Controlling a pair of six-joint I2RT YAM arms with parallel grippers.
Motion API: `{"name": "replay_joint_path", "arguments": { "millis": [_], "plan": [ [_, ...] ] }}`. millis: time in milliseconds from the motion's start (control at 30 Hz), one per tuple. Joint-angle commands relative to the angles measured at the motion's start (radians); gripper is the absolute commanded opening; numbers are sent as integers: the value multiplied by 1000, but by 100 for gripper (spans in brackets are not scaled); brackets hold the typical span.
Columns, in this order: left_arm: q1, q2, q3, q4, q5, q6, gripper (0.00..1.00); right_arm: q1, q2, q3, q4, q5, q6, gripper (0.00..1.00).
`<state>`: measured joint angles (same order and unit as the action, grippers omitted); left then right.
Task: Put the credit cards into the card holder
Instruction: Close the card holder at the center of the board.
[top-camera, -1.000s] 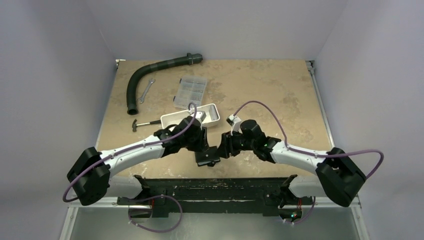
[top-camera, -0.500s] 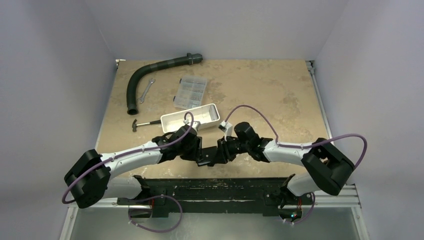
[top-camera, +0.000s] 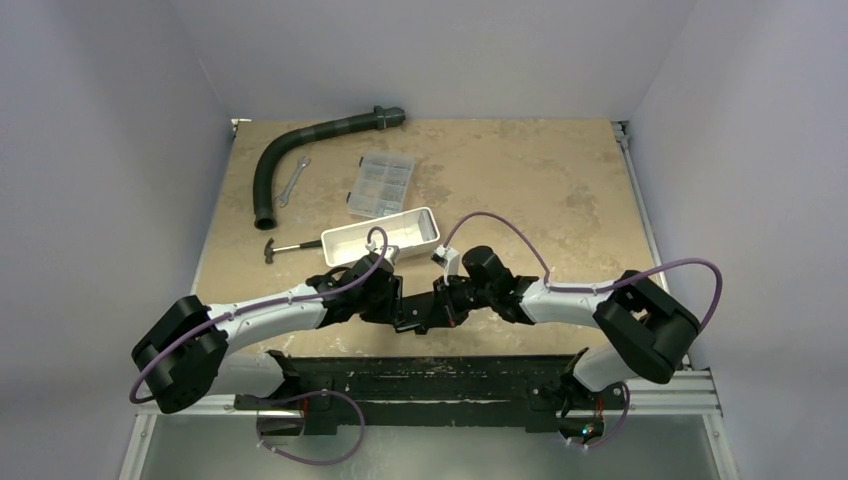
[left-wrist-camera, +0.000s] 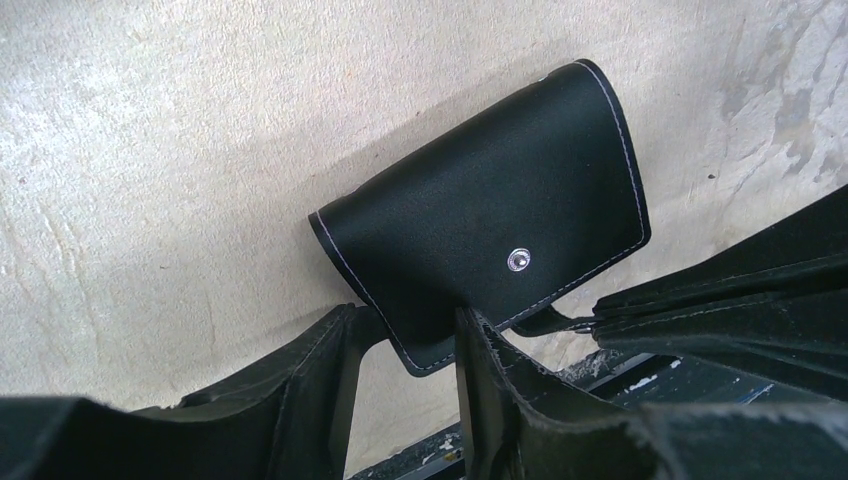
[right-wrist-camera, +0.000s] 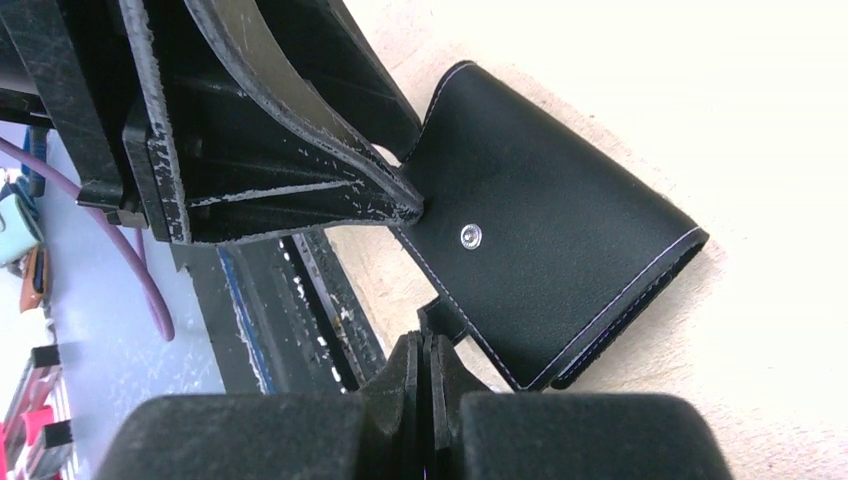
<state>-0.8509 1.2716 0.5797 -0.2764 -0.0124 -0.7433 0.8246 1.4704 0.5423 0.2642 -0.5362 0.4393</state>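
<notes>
- The card holder (left-wrist-camera: 480, 240) lies shut on the table (left-wrist-camera: 150, 150), on the near side of the white tray (top-camera: 426, 216), towards my bases. Its snap stud (left-wrist-camera: 517, 260) faces up.
- My left gripper (left-wrist-camera: 408, 320) is part-way open. The holder's near corner fills the gap and both fingers touch it, so I take that as a hold.
- My right gripper (right-wrist-camera: 432, 340) has its fingers pressed almost flat together, and the tips meet the small black tab that sticks out past the holder's stitched edge below the stud. It seems to be nipping the tab there, though the contact itself is hard to see.
- I judge the holder to be light, soft and leathery. It should bend rather than resist, and its smooth face could slip from a shallow pinch. The stitched edge by the stud is the best place to take hold: one hand pins the body while the other peels the flap.
- I see no credit cards in these views.
- A second ago my two grippers stood about as far apart as now, just below the tray, and the holder showed between them. Since then both have moved further from the tray, and my right elbow has swung inward.
</notes>
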Motion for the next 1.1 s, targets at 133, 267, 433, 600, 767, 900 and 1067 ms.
{"name": "replay_joint_path", "arguments": {
  "millis": [133,267,433,600,767,900,1067],
  "plan": [
    [3,22,-21,22,32,1,41,11,-46,57,23,53,-25,0],
    [3,31,-28,22,35,7,41,15,-7,96,8,82,-46,0],
    [3,26,-35,20,32,8,41,26,26,129,-4,144,-63,0],
    [2,26,-39,25,35,10,41,40,37,149,-12,203,-62,0],
    [2,29,-42,28,42,12,40,58,46,165,-29,270,-66,0],
    [2,26,-45,29,42,12,40,70,67,177,-42,286,-75,0],
    [3,21,-46,26,45,12,40,92,89,186,-45,349,-88,0]
  ]
}}
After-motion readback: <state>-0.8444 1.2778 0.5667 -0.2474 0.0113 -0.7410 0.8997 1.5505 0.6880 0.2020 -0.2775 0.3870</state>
